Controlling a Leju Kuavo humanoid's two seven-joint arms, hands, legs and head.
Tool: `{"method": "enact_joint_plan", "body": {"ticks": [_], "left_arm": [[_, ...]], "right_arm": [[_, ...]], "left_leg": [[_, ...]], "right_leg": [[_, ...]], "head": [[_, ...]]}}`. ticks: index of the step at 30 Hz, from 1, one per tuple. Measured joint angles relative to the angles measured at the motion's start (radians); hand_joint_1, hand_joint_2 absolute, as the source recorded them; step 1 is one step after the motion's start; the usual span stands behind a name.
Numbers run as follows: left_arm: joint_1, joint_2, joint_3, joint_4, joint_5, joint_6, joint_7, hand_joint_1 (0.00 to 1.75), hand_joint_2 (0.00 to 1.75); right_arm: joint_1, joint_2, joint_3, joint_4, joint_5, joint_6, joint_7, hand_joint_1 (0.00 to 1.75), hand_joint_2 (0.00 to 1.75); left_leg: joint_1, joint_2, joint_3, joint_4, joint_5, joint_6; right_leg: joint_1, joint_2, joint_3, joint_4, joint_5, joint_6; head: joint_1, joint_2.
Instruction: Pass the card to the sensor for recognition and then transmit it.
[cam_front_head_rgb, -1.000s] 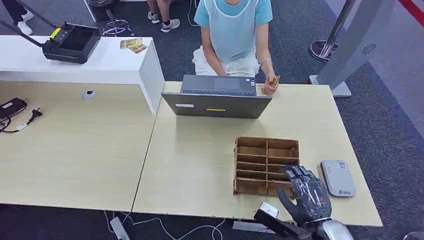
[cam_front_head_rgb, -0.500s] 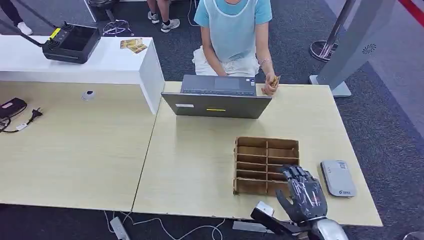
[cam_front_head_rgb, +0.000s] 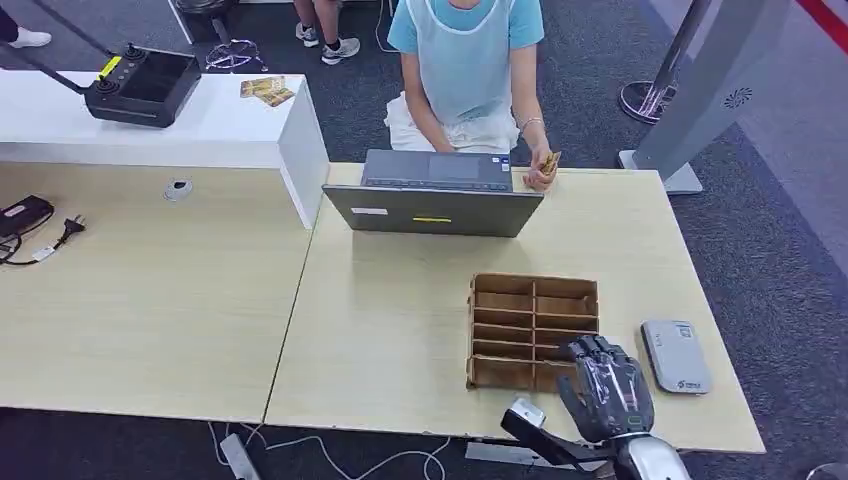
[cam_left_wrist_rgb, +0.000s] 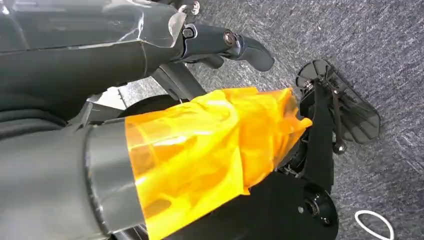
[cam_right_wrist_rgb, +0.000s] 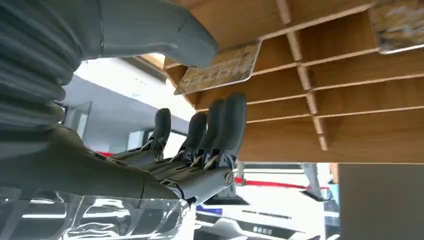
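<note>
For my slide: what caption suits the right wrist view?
Right hand reaching toward a card in the wooden organizer.

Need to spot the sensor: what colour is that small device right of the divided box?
Light grey sensor, clearest in the head view.

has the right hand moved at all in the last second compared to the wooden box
Yes, slightly. The right hand has sunk a little and shifted left; its fingers still overlap part of the wooden box.

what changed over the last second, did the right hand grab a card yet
The right hand moved slightly down and to the left, by the wooden organizer. It has grasped nothing; a card sits in a slot by its thumb. The sensor, laptop and seated person are unchanged.
</note>
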Motion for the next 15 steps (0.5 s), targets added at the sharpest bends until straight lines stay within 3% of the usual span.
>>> {"method": "enact_joint_plan", "body": {"ticks": [6,15], "left_arm": [[0.0,0.0,0.0,0.0,0.005,0.002,0.0,0.0,0.0],[0.0,0.0,0.0,0.0,0.014,0.01,0.0,0.0,0.0]], "right_arm": [[0.0,0.005,-0.004,0.009,0.022,-0.005,0.009,1.29,1.75],[0.0,0.016,-0.009,0.016,0.055,-0.021,0.018,1.43,1.75]], "left_leg": [[0.0,0.0,0.0,0.0,0.0,0.0],[0.0,0.0,0.0,0.0,0.0,0.0]], "right_leg": [[0.0,0.0,0.0,0.0,0.0,0.0],[0.0,0.0,0.0,0.0,0.0,0.0]], "head": [[0.0,0.0],[0.0,0.0]]}}
